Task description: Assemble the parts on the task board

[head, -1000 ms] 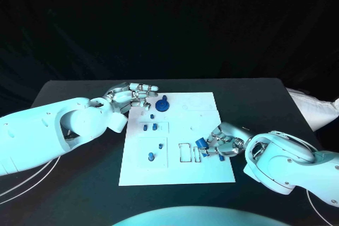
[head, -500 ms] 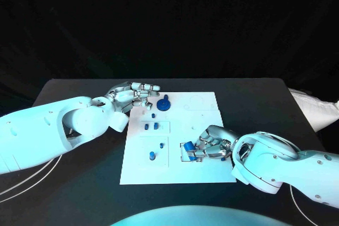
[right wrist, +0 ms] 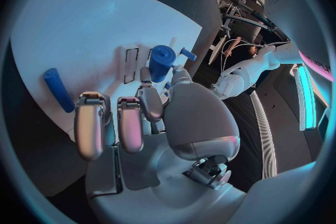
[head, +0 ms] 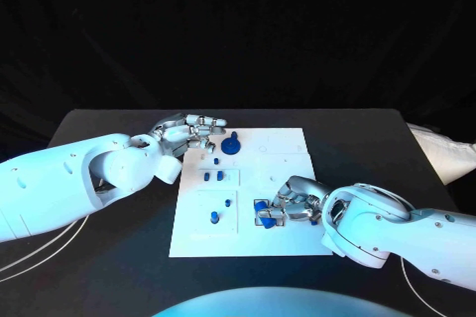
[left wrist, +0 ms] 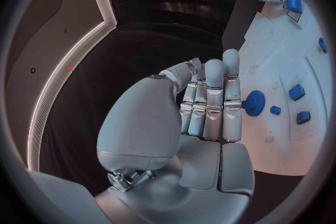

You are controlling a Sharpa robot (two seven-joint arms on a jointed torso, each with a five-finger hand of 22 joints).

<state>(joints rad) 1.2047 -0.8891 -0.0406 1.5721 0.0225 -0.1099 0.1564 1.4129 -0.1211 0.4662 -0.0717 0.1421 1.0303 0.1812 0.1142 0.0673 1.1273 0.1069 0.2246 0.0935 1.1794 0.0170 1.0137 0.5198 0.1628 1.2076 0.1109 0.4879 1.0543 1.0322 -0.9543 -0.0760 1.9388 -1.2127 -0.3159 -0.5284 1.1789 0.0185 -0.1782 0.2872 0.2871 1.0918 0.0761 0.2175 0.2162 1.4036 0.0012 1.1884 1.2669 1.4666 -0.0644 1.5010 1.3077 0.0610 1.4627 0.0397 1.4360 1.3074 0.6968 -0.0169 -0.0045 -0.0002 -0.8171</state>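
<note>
The white task board (head: 243, 238) lies mid-table. My right hand (head: 296, 205) hovers over its near middle and pinches a short blue cylinder (head: 266, 208) between thumb and a finger, just above the narrow slots (head: 260, 218). The right wrist view shows that cylinder (right wrist: 162, 62) beside the slots (right wrist: 131, 65), and a blue rod (right wrist: 57, 89) lying flat on the board. My left hand (head: 188, 133) hovers over the board's far left corner and holds nothing, its fingers side by side (left wrist: 209, 105). A blue gear (head: 230, 147) stands just right of it.
Small blue parts sit in the board's left recesses (head: 210, 176), with two more nearer me (head: 213, 217). In the left wrist view the gear (left wrist: 254, 102) and small parts (left wrist: 297, 91) lie beyond the fingers. Black table (head: 109, 248) surrounds the board.
My right hand has shifted the blue cylinder slightly leftward, over the slots. The left hand has stayed where it was.
</note>
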